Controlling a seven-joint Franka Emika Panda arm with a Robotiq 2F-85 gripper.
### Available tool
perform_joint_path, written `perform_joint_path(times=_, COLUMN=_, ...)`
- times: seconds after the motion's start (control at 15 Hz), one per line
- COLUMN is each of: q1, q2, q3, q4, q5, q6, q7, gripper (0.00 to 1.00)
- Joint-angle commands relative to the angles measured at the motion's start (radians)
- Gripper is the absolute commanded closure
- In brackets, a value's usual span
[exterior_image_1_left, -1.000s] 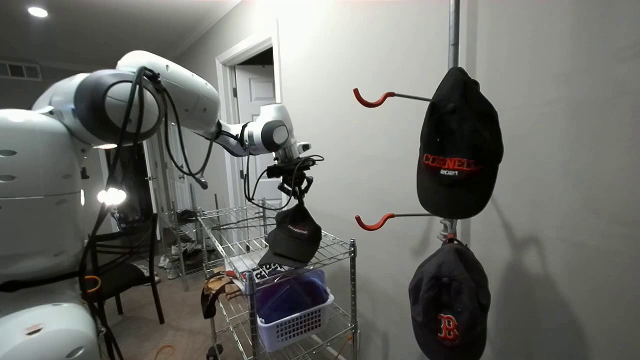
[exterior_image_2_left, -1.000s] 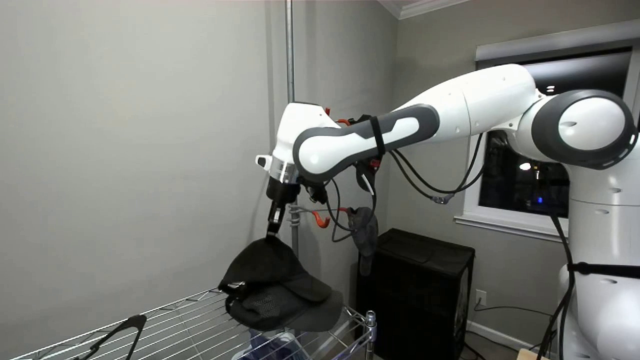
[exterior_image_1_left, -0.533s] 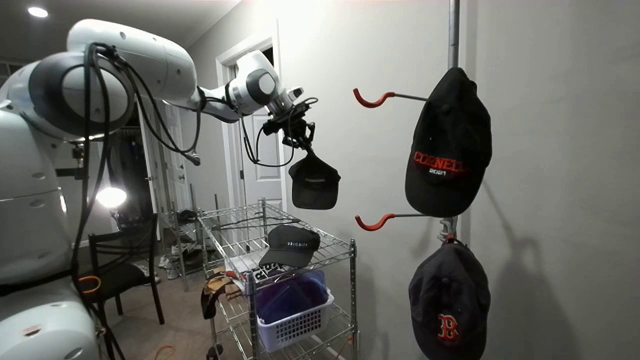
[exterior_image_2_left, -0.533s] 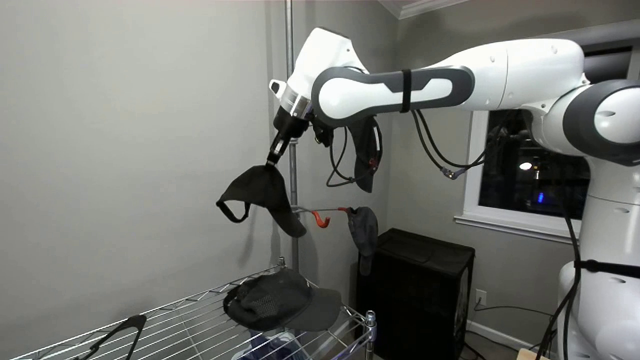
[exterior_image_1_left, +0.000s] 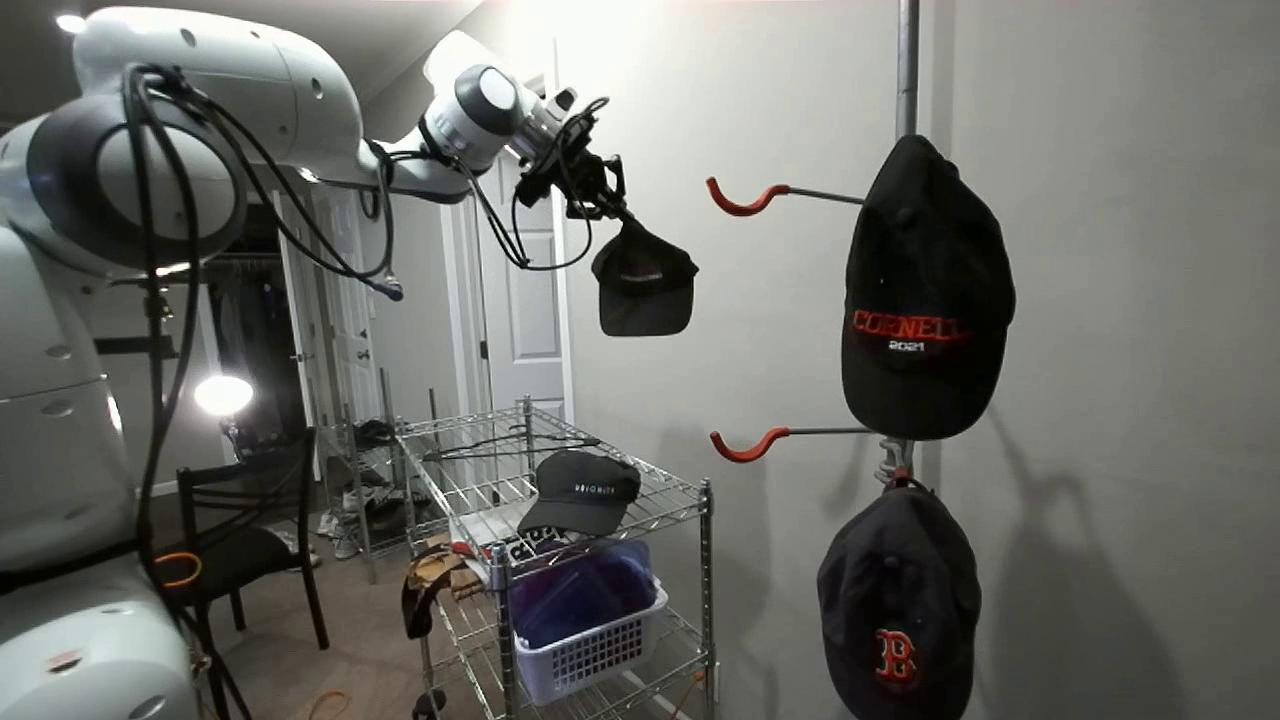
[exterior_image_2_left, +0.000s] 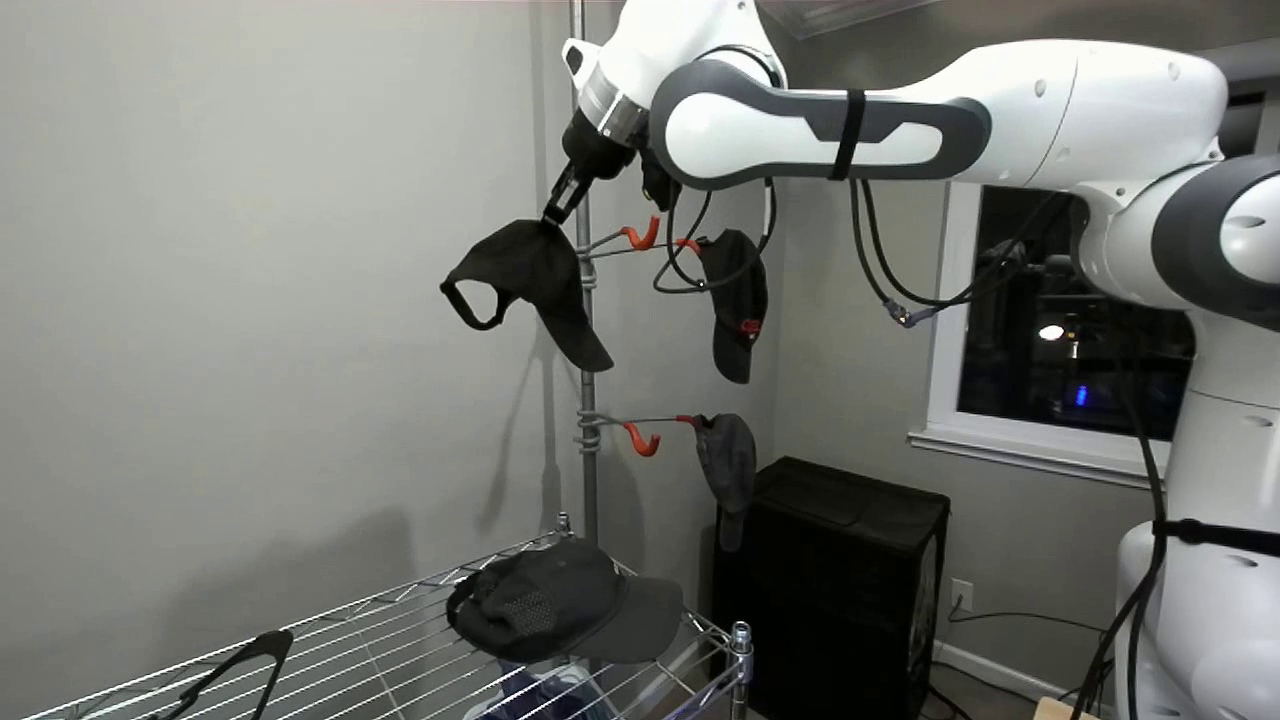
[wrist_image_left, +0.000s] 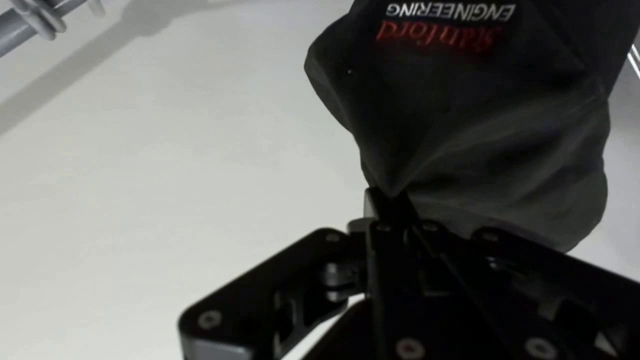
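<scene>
Stanford cap (wrist_image_left: 480, 115) is pinched by its crown between the fingers (exterior_image_2_left: 567, 192) and held aloft, clear of worktop (exterior_image_2_left: 400, 650) and red hooks (exterior_image_1_left: 742, 210). Grasp and lift are judged complete, release outstanding; Cornell cap (exterior_image_1_left: 925, 260) and B-lettered cap (exterior_image_1_left: 898, 580) are hung, and grey cap (exterior_image_1_left: 585, 490) is left on the worktop.

Low inside a silver wire rack (exterior_image_1_left: 505, 620) sits a pale perforated plastic basket (exterior_image_1_left: 598, 655); near the rack stands a black slat-backed chair (exterior_image_1_left: 255, 553).
</scene>
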Motion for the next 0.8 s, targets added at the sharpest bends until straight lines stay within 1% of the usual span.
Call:
perform_joint_path(times=0.0, q1=-0.014, q2=-0.021, q3=0.023, q4=0.087, q5=-0.034, q6=-0.071, q7=-0.019, gripper=0.99)
perform_joint_path(times=0.13, q1=-0.019, q2=-0.013, q3=0.027, q4=0.159, q5=-0.051, q6=-0.112, q7=-0.024, gripper=0.99)
perform_joint_path(times=0.4, q1=-0.03, q2=0.014, q3=0.031, q4=0.319, q5=-0.17, q6=-0.179, q7=0.01, gripper=0.99)
perform_joint_path(times=0.53, q1=-0.023, q2=0.016, q3=0.018, q4=0.365, q5=-0.218, q6=-0.201, q7=0.028, gripper=0.99)
perform_joint_path(times=0.73, q1=-0.025, q2=0.039, q3=0.02, q4=0.431, q5=-0.286, q6=-0.233, q7=0.046, gripper=0.99)
